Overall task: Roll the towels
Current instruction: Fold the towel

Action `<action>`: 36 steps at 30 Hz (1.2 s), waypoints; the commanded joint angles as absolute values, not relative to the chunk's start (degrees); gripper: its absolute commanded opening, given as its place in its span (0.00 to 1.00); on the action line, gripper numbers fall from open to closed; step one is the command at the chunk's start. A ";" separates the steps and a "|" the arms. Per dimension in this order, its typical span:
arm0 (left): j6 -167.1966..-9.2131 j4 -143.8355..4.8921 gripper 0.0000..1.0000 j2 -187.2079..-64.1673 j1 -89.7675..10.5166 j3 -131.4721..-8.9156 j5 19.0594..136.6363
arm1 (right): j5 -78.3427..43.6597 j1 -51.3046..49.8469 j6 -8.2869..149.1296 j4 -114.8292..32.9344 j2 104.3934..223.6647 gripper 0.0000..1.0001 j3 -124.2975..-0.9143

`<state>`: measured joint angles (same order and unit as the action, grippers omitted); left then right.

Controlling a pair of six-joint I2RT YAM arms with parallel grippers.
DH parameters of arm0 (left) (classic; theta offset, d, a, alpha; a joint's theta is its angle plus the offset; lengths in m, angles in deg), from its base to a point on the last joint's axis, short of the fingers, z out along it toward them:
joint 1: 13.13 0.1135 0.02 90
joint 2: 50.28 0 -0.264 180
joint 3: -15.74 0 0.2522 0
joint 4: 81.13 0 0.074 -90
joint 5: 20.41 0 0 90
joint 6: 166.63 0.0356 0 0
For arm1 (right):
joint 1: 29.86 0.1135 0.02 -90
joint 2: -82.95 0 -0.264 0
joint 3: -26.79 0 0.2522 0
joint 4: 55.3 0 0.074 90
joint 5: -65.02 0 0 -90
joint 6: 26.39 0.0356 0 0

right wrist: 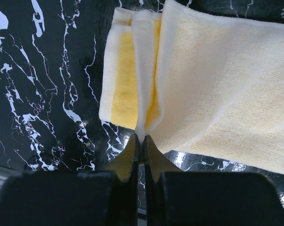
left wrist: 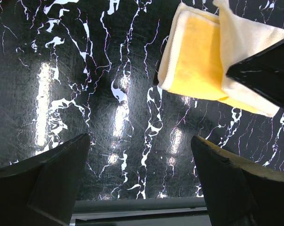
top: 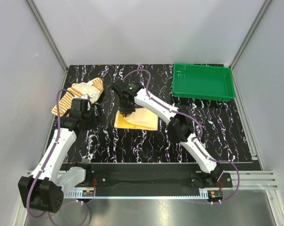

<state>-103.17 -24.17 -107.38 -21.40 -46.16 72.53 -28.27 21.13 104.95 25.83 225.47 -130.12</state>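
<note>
The plain yellow towel (top: 141, 118) lies partly folded on the black marbled table, near the middle. My right gripper (top: 126, 111) is shut on a pinched fold at its left edge; in the right wrist view the fingers (right wrist: 141, 141) clamp the pale edge of the yellow towel (right wrist: 212, 89). The striped orange-and-cream towel (top: 81, 94) lies crumpled at the back left. My left gripper (top: 96, 113) is open and empty, between the two towels; its view shows the yellow towel (left wrist: 198, 66) ahead to the right, and bare table between the fingers (left wrist: 141, 155).
A green plastic tray (top: 203, 82) stands at the back right. The right arm's links cross over the table's centre above the yellow towel. White walls enclose the table on three sides.
</note>
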 commanded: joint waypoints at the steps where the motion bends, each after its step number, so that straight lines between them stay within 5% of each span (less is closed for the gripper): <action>1: -102.55 -25.80 0.95 -106.27 -21.12 -45.84 71.96 | -26.74 22.70 106.23 23.41 226.12 0.03 -132.61; 13: -102.64 -25.80 0.95 -106.44 -21.12 -45.75 71.70 | -25.16 24.64 106.94 18.84 228.76 0.17 -130.59; 17: -102.73 -25.62 0.95 -106.79 -21.12 -45.75 71.26 | -22.53 25.78 106.15 15.34 229.02 0.45 -129.01; 18: -102.73 -25.62 0.95 -107.06 -21.12 -45.75 71.08 | -22.35 26.39 105.28 14.45 228.94 0.69 -128.57; 20: -102.82 -25.53 0.95 -107.32 -21.12 -45.84 70.73 | -22.60 26.83 104.13 12.87 228.23 0.99 -127.69; 33: -103.08 -25.00 0.93 -106.79 -21.12 -47.07 66.51 | -31.13 22.80 99.55 1.35 198.90 1.00 -101.95; 36: -103.60 -26.49 0.91 -107.14 -21.12 -47.24 66.42 | -30.96 19.99 100.43 -2.07 189.23 1.00 -87.58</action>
